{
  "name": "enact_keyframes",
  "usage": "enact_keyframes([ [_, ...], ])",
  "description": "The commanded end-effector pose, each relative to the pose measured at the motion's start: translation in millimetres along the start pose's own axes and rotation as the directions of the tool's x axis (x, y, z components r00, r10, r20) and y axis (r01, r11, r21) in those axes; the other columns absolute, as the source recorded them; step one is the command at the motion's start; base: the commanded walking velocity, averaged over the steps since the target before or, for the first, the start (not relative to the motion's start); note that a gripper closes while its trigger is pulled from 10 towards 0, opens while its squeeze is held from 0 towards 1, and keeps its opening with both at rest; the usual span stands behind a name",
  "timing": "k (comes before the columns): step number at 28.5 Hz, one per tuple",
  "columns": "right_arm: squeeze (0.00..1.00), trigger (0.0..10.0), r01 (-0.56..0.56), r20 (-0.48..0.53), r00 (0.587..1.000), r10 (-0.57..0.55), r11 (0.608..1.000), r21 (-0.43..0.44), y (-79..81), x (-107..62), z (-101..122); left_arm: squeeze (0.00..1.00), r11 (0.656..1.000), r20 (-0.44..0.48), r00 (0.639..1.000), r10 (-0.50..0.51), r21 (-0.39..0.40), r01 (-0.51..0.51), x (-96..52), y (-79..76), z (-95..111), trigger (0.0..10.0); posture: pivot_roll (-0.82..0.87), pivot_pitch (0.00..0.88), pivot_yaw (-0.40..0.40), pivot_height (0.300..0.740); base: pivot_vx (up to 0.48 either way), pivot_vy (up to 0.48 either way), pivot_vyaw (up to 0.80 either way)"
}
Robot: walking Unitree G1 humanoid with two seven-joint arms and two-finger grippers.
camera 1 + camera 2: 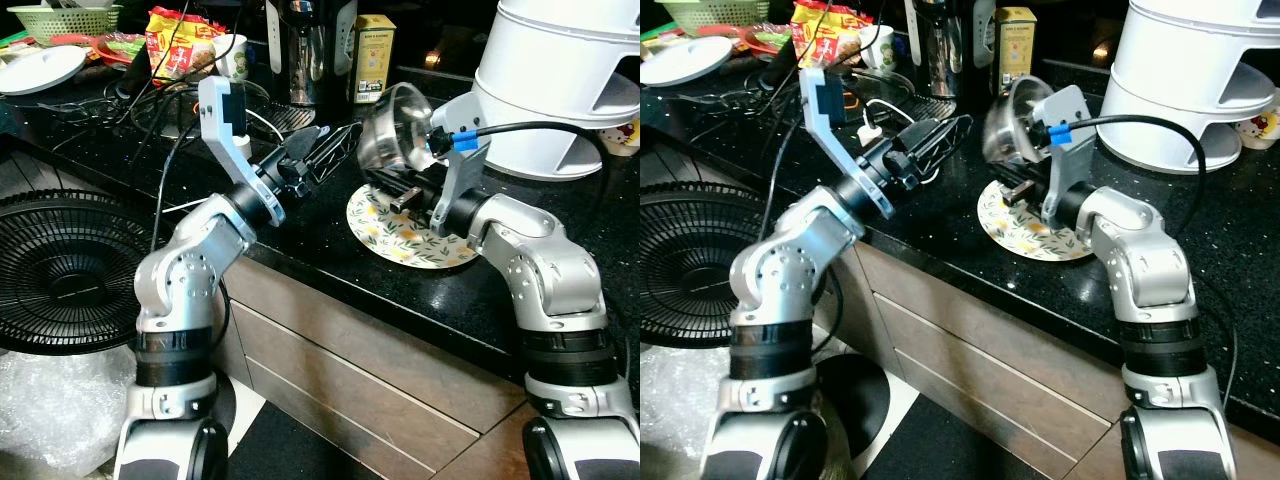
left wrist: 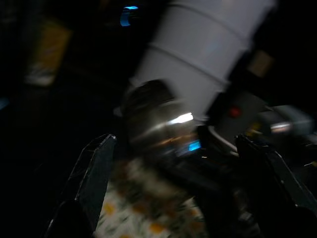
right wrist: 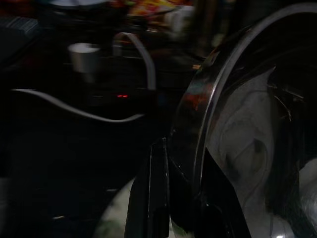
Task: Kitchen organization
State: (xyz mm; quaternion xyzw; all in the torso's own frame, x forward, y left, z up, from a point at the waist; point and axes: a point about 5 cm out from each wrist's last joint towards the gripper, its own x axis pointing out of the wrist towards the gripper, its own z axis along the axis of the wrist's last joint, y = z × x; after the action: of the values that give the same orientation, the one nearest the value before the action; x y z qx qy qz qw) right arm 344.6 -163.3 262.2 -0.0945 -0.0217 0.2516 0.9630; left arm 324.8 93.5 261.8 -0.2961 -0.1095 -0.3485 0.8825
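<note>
Steel bowl (image 1: 392,128) up in the air, tipped on its side, shiny and rounded, its rim pinched between the fingers of the right gripper (image 3: 181,198). In the right wrist view one black finger sits outside the rim and the other inside, so that gripper is clamped on the bowl. Directly beneath it lies a round floral plate (image 1: 385,232), white with yellow and green sprigs, flat on the black table (image 1: 300,215).

Across from it, the left gripper (image 1: 325,145) hovers over the table with its fingers spread apart and nothing between them, pointing at the bowl; its wrist view frames the blurred bowl and plate between the two fingers.

Beyond the right gripper stands a big white tiered container (image 1: 560,80). Past the left gripper it gets busy: tangled cables (image 1: 150,95), a white mug (image 1: 232,55), red and yellow snack packets (image 1: 180,42), a yellow box (image 1: 372,58) and a white plate (image 1: 42,68). Below the left arm, off the table, a black fan grille (image 1: 65,270).
</note>
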Motion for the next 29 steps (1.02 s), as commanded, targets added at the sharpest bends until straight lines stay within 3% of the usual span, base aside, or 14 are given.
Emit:
enact_keyframes([
  [1,0.00,10.0,0.074,0.061,0.996,-0.069,0.994,-0.080,-11.0,-2.3,15.8,0.00,0.993,0.011,0.993,0.114,-0.021,-0.114,-10.7,15.1,-4.1,10.0,-0.03,0.023,0.023,0.740,0.000,0.000,0.00],
  [4,0.00,10.0,0.098,0.057,0.994,-0.093,0.991,-0.093,-15.3,-2.3,16.8,0.00,0.985,0.007,0.985,0.170,0.008,-0.170,-17.7,23.7,-5.8,10.0,-0.03,0.023,0.023,0.740,0.000,0.000,0.00],
  [5,0.00,10.0,0.126,0.042,0.992,-0.121,0.983,-0.133,-19.0,-3.2,16.7,0.00,0.974,0.010,0.974,0.224,0.016,-0.224,-24.5,32.9,-6.6,10.0,-0.03,0.026,0.020,0.740,0.000,0.000,0.00],
  [6,0.00,10.0,0.182,-0.006,0.982,-0.187,0.964,-0.193,-27.7,-5.3,12.7,0.00,0.944,0.043,0.943,0.329,-0.028,-0.328,-36.4,49.7,-4.3,10.0,-0.03,0.022,0.017,0.740,0.000,0.000,0.00],
  [8,0.00,10.0,0.200,-0.048,0.975,-0.216,0.952,-0.233,-34.8,-8.2,9.8,0.00,0.936,0.049,0.935,0.352,-0.034,-0.350,-41.5,53.0,-2.7,10.0,-0.03,0.025,0.015,0.740,0.000,0.000,0.00],
  [10,0.00,10.0,0.200,-0.057,0.974,-0.219,0.950,-0.240,-36.7,-9.3,9.4,0.00,0.937,0.046,0.936,0.349,-0.028,-0.348,-42.3,52.3,-2.6,10.0,-0.03,0.025,0.015,0.740,0.000,0.000,0.00],
  [15,0.00,10.0,0.130,-0.225,0.952,-0.207,0.940,-0.317,-48.0,-22.3,0.4,0.00,0.942,0.015,0.945,0.328,-0.074,-0.326,-38.1,49.4,-8.0,10.0,-0.04,0.020,0.012,0.740,0.000,0.000,0.00],
  [20,0.00,10.0,0.087,-0.299,0.937,-0.181,0.949,-0.304,-48.9,-27.8,-4.8,0.00,0.946,0.005,0.950,0.313,-0.088,-0.311,-32.9,49.0,-6.6,10.0,-0.04,0.019,0.010,0.740,0.000,0.000,0.00],
  [23,0.00,10.0,0.066,-0.378,0.907,-0.185,0.950,-0.306,-49.0,-32.9,-16.0,0.00,0.943,0.035,0.951,0.309,-0.138,-0.301,-29.8,50.4,1.8,10.0,-0.04,0.024,0.016,0.740,0.000,0.000,0.00],
  [29,0.00,10.0,0.045,-0.442,0.881,-0.169,0.960,-0.278,-45.7,-34.9,-24.7,0.00,0.944,0.024,0.952,0.304,-0.140,-0.298,-28.5,49.7,1.5,10.0,-0.04,0.028,0.014,0.740,0.000,0.000,0.00],
])
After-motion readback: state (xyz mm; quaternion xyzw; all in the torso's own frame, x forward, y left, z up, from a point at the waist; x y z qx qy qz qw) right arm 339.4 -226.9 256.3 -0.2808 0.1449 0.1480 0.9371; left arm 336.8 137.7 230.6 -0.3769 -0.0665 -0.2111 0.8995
